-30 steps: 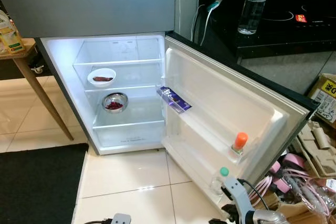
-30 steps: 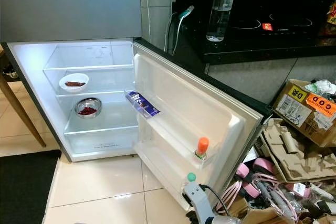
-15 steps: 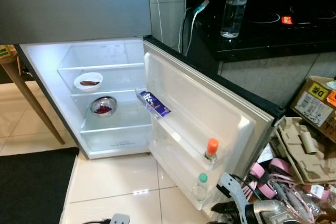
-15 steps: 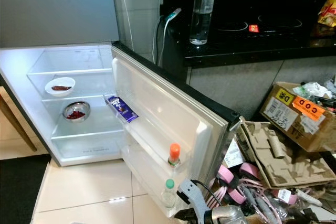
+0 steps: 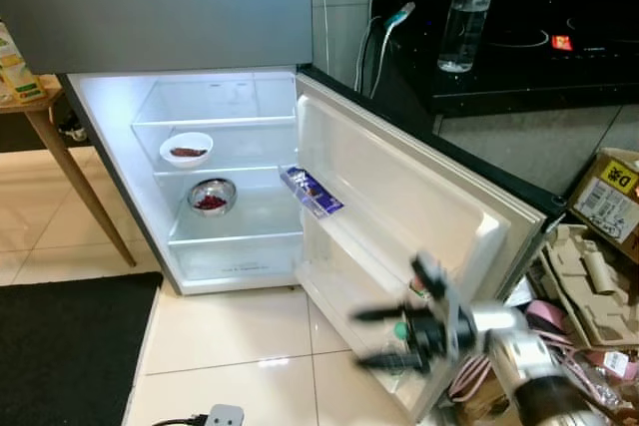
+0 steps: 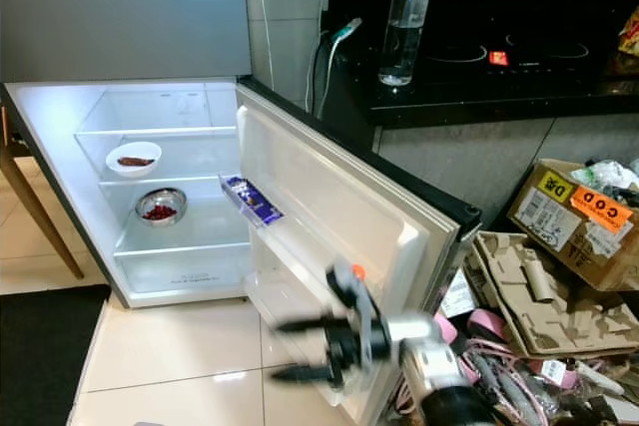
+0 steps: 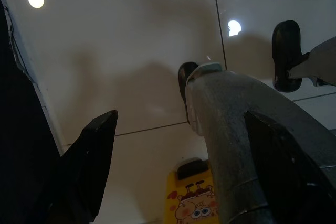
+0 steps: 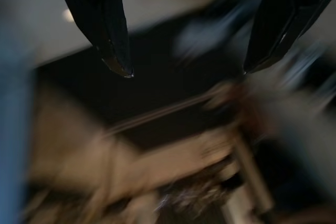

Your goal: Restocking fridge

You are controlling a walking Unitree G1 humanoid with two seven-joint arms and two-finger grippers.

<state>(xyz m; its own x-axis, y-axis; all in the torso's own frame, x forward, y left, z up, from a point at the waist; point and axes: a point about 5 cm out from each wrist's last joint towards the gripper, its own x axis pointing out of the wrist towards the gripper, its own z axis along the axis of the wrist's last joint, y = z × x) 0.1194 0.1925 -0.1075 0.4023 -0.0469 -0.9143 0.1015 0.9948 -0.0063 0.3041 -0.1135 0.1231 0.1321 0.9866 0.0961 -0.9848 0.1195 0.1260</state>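
the fridge [image 5: 230, 97] stands open, with a white bowl [image 5: 186, 148] on one shelf, a metal bowl [image 5: 211, 196] on the shelf below, and a blue bar [image 5: 313, 192] in the door [image 5: 419, 197]. the right gripper [image 5: 367, 336] is blurry in front of the low door shelf, its two fingers apart and holding nothing. the left gripper [image 7: 173, 171] hangs over the tile floor [image 7: 121, 40] with its fingers apart too.

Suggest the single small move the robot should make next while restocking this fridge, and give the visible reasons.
Probably pause the right arm so the view steadies. The right tool is open and empty, blurred, in front of the lower shelf of the open fridge door, near the green-capped bottle. The clear water bottle stands on the black counter, which looks like the likeliest item to fetch.
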